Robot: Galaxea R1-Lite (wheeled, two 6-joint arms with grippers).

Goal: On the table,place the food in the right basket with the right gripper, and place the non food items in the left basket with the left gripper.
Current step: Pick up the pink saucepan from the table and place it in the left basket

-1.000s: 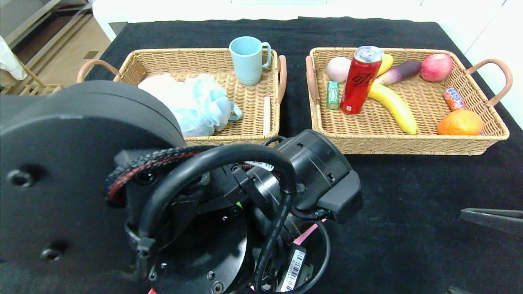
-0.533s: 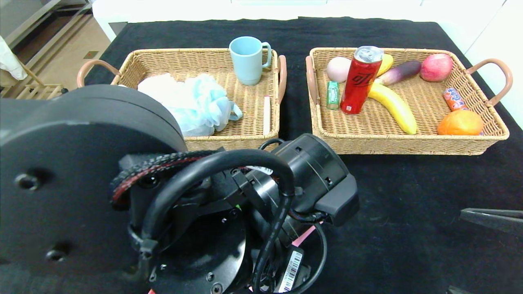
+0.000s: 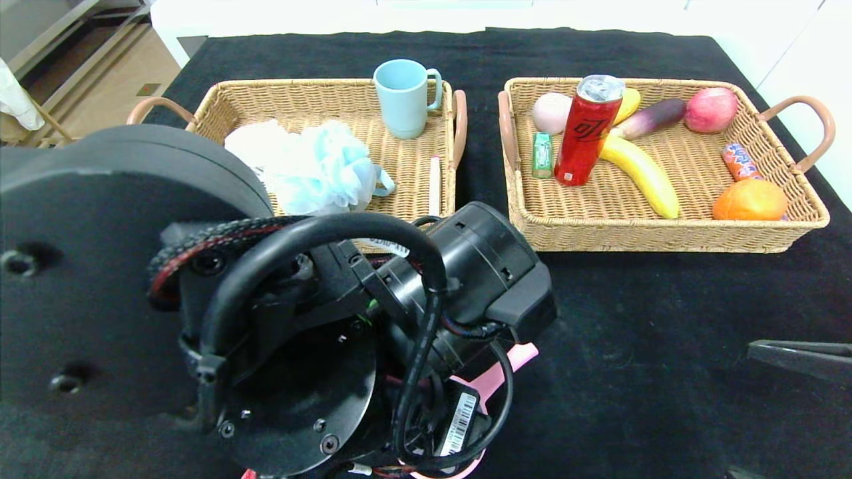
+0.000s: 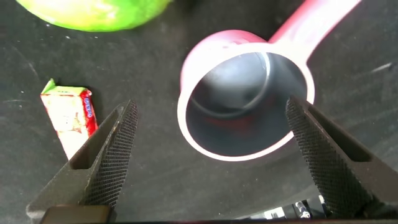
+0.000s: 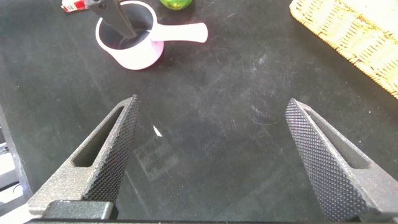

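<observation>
A pink measuring cup [image 4: 245, 99] with a long handle stands on the black cloth. My left gripper [image 4: 211, 149] is open just above it, one finger over the cup's opening and the other outside the cup, not touching it. A green fruit [image 4: 93, 12] and a small red-and-green snack packet [image 4: 68, 115] lie close by. In the head view my left arm [image 3: 266, 319] hides the gripper and most of the cup; only the pink handle [image 3: 506, 366] shows. My right gripper [image 5: 211, 149] is open and empty over bare cloth at the front right.
The left basket [image 3: 319, 93] holds a blue mug [image 3: 403, 96], a blue-white bath pouf [image 3: 313, 169] and a pale stick [image 3: 434, 178]. The right basket [image 3: 665, 233] holds a red can [image 3: 586, 130], a banana [image 3: 639, 169], an orange [image 3: 749, 199] and other food.
My left arm has shifted left and slightly toward the baskets in the head view, and more of the pink handle now shows. The right arm has not moved.
</observation>
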